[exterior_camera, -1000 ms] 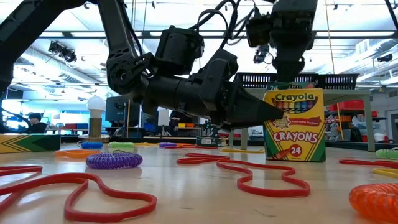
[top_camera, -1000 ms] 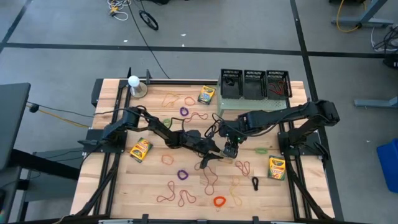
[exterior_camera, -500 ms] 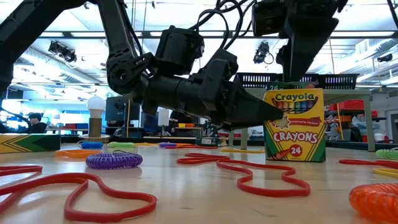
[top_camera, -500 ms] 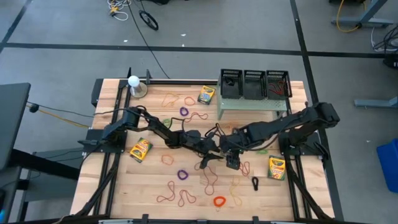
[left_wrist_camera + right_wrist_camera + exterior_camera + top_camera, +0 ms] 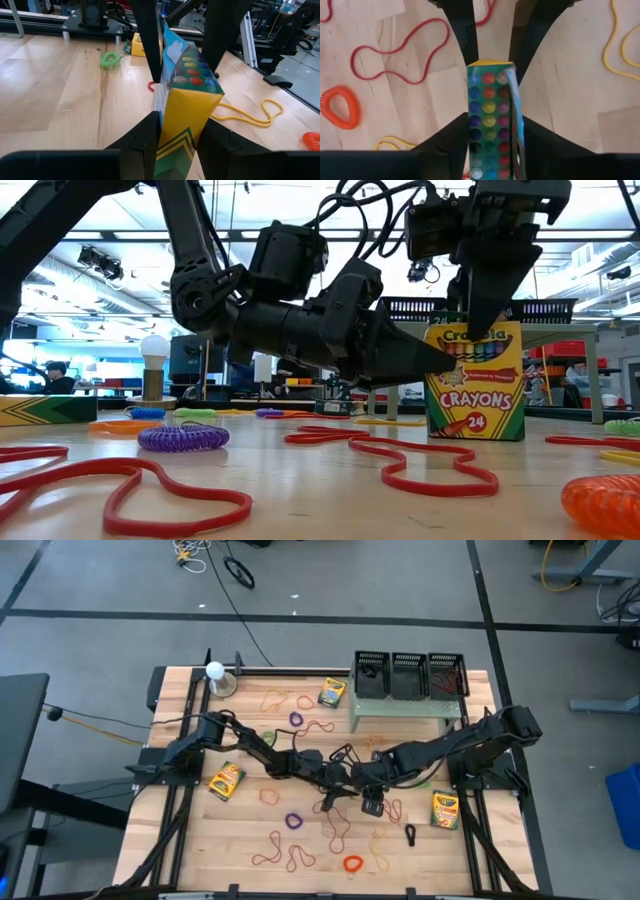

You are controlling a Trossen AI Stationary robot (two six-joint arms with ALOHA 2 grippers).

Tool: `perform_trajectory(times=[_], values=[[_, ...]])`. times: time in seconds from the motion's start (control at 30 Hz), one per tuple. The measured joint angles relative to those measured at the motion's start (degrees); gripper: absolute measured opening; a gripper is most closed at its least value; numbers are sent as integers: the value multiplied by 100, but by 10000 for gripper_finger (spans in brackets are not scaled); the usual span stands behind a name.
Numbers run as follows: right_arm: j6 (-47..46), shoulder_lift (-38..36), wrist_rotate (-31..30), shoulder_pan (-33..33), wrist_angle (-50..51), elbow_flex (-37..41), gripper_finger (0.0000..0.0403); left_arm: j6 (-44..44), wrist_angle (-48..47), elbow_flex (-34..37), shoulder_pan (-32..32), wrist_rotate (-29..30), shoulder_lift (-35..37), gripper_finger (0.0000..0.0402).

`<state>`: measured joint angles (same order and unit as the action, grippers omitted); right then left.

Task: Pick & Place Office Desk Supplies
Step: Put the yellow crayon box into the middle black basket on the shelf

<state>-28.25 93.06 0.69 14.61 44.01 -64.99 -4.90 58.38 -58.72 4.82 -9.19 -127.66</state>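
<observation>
Left gripper (image 5: 176, 137) clamps the middle of an upright crayon box (image 5: 187, 102). Right gripper (image 5: 491, 131) straddles the box's open top from above, fingers narrowed against its sides.

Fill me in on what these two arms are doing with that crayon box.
Both grippers are on one crayon box, standing upright mid-table with its lid flap open. The left gripper clamps its middle from the side. The right gripper has come down from above and its fingers straddle the open top, closing in. Rubber bands and coil rings lie scattered around; three more crayon boxes sit apart.
</observation>
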Motion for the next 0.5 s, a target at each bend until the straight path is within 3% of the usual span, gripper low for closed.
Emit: perform_trajectory(times=[0.17, 0.33, 0.5], values=[[-2, 0, -203, 89, -19, 2, 112, -27, -57, 26, -2, -81, 29, 120], [3, -2, -361, 133, -81, 2, 103, -47, 9, 261, -7, -78, 176, 126], [146, -9, -356, 140, 22, 2, 103, -110, 1, 526, -94, -125, 453, 180]])
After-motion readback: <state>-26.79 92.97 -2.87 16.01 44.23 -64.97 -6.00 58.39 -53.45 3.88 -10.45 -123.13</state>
